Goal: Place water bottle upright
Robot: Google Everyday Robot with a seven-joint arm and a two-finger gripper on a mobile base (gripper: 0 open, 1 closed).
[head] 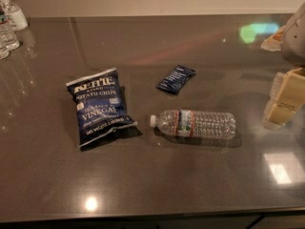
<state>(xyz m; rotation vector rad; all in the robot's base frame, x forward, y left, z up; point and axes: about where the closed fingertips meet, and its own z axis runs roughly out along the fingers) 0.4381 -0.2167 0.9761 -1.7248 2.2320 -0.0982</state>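
1. Water bottle [195,124] is lying flat on its side, about mid-bench [167,185], slightly toward the near edge. It is not upright.
2. Its long axis runs roughly parallel to the near edge. The white cap points at the left edge and the base at the right edge. The red/green label band sits on the cap-side half.
3. Pincer [282,100] is at the right edge of the bench, well above the surface, showing as pale tan blocks. It is apart.
4. Bottle vs pincer: the base is the end closest to the pincer, with bare bench between them and no contact. The bottle lies a touch nearer the near edge than the pincer.
5. Chip bag [100,106], dark blue, lies flat toward the left edge from the bottle. Its lower corner is near the cap but apart from it.
6. Small dark packet [176,78] lies flat on the far-edge side of the bottle, well apart from it.
7. Small clear bottles [9,25] stand clustered at the far left corner, one with a white pump top.
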